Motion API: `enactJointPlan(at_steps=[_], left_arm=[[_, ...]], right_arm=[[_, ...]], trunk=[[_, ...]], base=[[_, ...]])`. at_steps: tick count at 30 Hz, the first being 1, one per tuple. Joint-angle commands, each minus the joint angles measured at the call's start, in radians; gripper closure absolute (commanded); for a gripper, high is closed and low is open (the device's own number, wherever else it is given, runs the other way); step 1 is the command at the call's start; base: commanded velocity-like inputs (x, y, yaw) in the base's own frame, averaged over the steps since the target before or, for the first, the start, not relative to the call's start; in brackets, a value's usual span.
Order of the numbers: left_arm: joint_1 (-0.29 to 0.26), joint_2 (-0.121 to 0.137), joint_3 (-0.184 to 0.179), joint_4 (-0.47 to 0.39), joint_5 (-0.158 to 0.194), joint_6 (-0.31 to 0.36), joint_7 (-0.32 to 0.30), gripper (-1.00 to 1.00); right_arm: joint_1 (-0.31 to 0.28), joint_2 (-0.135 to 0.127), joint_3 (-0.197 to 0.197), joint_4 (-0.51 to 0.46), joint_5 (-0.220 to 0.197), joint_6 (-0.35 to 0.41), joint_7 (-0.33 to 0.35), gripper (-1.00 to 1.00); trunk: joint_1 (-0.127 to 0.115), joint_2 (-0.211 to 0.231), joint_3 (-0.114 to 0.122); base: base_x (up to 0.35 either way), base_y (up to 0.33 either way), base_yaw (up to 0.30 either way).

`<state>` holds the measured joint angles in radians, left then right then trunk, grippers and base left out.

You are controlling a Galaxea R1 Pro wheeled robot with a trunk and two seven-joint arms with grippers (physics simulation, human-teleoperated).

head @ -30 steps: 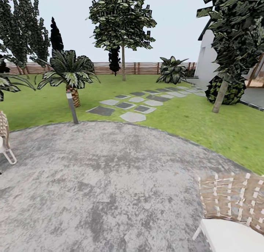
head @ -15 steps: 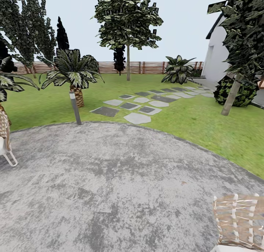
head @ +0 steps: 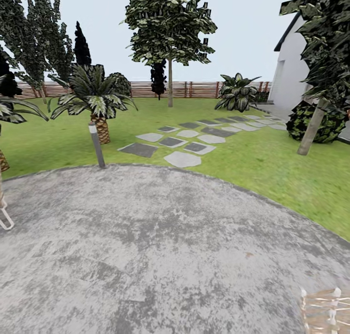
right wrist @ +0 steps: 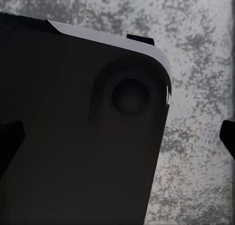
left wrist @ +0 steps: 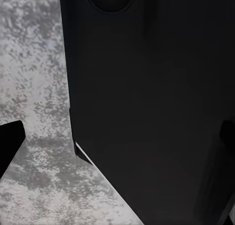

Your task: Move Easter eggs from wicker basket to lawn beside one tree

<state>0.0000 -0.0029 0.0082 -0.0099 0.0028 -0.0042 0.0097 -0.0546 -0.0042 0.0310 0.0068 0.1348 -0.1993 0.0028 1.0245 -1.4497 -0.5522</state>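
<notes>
The Easter eggs and the wicker basket are out of view. The lawn (head: 253, 164) spreads beyond the round grey paved patch (head: 146, 246) under me. At the right, near the white house (head: 291, 76), a tree (head: 311, 128) with a leaning pale trunk stands on the grass. My left gripper (left wrist: 117, 139) is open, its dark fingertips (left wrist: 10, 141) set wide apart over my black body and the paving. Likewise my right gripper (right wrist: 117, 137) is open, with nothing held.
Grey stepping stones (head: 182, 158) cross the grass towards the house. A short post (head: 96, 144) and a palm (head: 97, 106) stand at the paving's far left edge. A woven chair (head: 325, 312) shows at the bottom right, another chair's leg (head: 5, 217) at the left. A slatted fence (head: 194, 89) closes the back.
The whole head view has shifted: the camera has moved forward over the paving. Both chairs have slid towards the picture's edges and the leaning tree sits further right.
</notes>
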Motion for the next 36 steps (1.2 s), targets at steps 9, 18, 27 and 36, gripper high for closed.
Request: enactJointPlan(at_steps=[9,18,27,36], left_arm=[[0.0,-0.001,0.0,-0.001,0.0,0.0,0.001,-1.0],[0.0,-0.002,0.0,-0.001,0.0,-0.001,0.001,-1.0],[0.0,-0.002,0.0,-0.001,0.0,0.0,0.001,-1.0],[0.0,-0.002,0.0,-0.001,0.0,0.0,0.001,-1.0]], right_arm=[[0.0,0.002,0.001,-0.001,0.006,-0.006,0.0,-1.0],[0.0,0.002,0.001,-0.001,0.006,-0.006,0.0,-1.0],[0.0,0.004,0.001,-0.001,0.006,-0.007,0.0,-1.0],[-0.001,0.003,0.001,-0.002,0.006,-0.006,0.0,-1.0]], trunk=[[0.001,0.0,-0.001],[0.001,0.0,-0.001],[0.001,0.0,-0.001],[0.001,0.0,-0.001]], base=[[0.323,0.0,0.0],[0.323,0.0,0.0],[0.323,0.0,0.0],[0.323,0.0,0.0]])
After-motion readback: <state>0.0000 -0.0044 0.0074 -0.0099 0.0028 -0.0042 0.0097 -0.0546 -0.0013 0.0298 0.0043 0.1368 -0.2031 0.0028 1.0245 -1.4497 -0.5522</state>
